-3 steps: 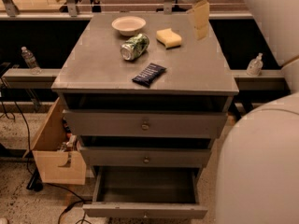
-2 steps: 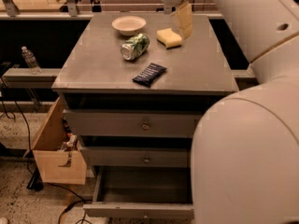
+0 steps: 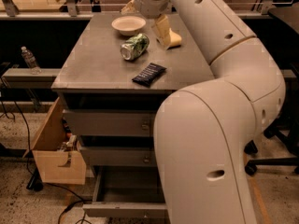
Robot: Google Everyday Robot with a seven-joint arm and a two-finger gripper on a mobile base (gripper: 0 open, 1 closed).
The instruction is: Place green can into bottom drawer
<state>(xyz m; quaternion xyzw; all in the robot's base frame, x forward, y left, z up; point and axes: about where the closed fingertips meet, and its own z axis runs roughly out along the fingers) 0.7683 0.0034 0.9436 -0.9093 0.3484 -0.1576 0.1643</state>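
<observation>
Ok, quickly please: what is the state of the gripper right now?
Gripper: fully open; it hangs over the tabletop beside the green can, which lies unheld.

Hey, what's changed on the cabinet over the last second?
The hand swung left over the cabinet top and now sits just right of the green can. Nothing was picked up. The can, bowl, packet and open bottom drawer stayed put.

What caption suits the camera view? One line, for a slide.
End effector beside the green can, which lies on the cabinet top; bottom drawer stands open.
</observation>
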